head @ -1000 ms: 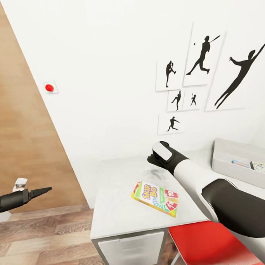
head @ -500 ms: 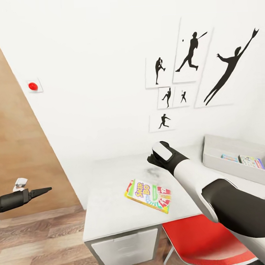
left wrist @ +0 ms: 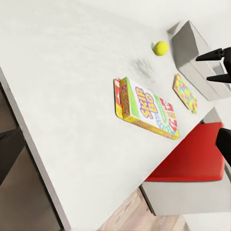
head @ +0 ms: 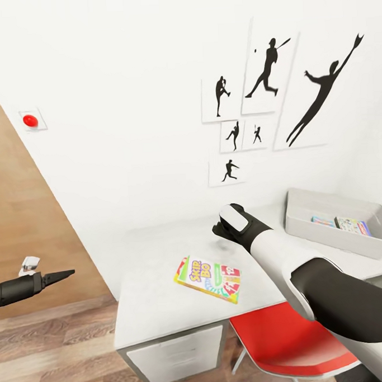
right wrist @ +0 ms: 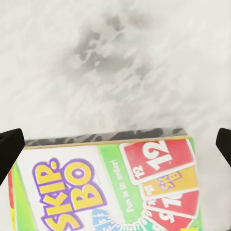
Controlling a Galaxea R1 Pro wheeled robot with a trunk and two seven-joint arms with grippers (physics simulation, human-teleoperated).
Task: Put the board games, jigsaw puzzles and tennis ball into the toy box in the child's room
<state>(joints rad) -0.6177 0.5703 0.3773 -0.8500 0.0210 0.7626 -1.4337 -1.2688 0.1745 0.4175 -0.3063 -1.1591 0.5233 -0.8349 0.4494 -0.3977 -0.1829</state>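
Hovering over: our right gripper [right wrist: 115,144] is hanging just above the Skip-Bo box [head: 208,279], its two fingertips [right wrist: 10,147] showing spread wide at either side of the box's far end, touching nothing.
Nearest to us: the red chair seat [head: 286,343] is sitting tucked under the table [head: 158,310], close below our right forearm.
Left side: our left gripper [head: 60,274] is waiting off the table over the wooden floor [head: 59,354], carrying nothing; in its wrist view the two tips [left wrist: 211,54] are standing apart.
Task's thing: the Skip-Bo box is lying flat and face up on the pale table top, skewed to the table's edges, near the front edge.
Handling, as we are judging it: a light, stiff cardboard box with a glossy cover, likely to slide when nudged; flat as it lies, we are expecting the best hold across its narrow width, fingers coming down on the two long side walls near the middle.
Farther along: one jigsaw puzzle [left wrist: 185,93] is lying flat between the box and the toy box, and the tennis ball [left wrist: 160,47] is resting just beside the toy box's wall.
Farthest: the toy box [head: 327,231] is standing at the back of the table, already holding some colourful flat items, too small for us to name.
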